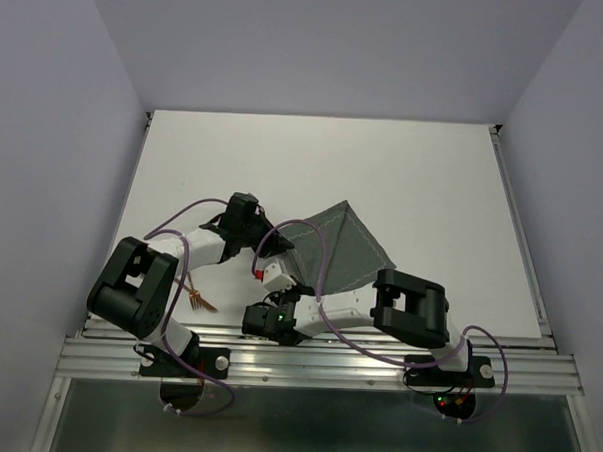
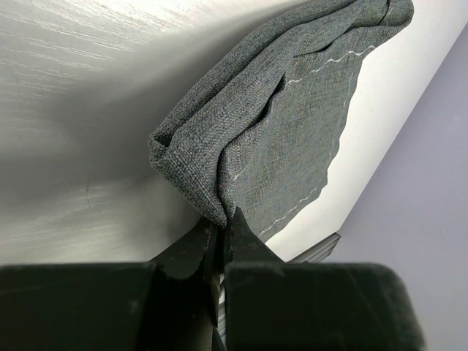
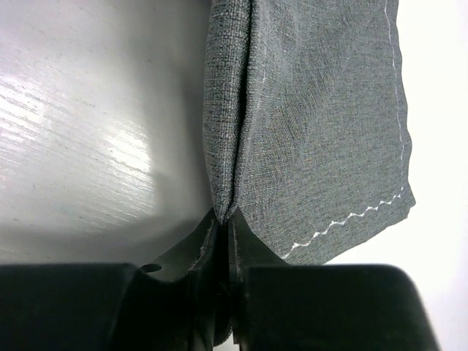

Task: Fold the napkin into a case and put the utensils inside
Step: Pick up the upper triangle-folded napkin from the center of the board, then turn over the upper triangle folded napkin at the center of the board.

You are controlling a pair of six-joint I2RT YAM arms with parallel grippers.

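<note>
Starting from the left side, the thin copper-brown metal utensils (image 1: pixel 202 303) lie on the white table (image 1: pixel 384 160) right by the left arm's base, well apart from the cloth. My guess is they're parked there so the folding has room, since they only go in at the end. Next over, the black two-finger left gripper (image 2: pixel 221 219) has its fingers pressed together on a doubled-up edge of the grey-green woven cloth napkin with white zigzag hems (image 1: pixel 346 248). You can see two layers bunched into the pinch in the left wrist view, and the cloth rises off the table there with a shadow underneath. The black two-finger right gripper (image 3: pixel 225 216) sits a bit nearer the front edge and does the same thing: fingers clamped tight on a fold line, with one layer tucked left and a wider flap with the hem hanging right. Holding two points along the same side makes sense to me, because that edge can then be carried over as a straight line instead of flopping. From above, the napkin sits around the middle of the table as a rough triangle with its point aimed at the back wall, so it's nowhere near a narrow case yet. I'd call this mid-fold, early in the task. The main risk is one layer slipping out of a pinch and skewing the crease.
</note>
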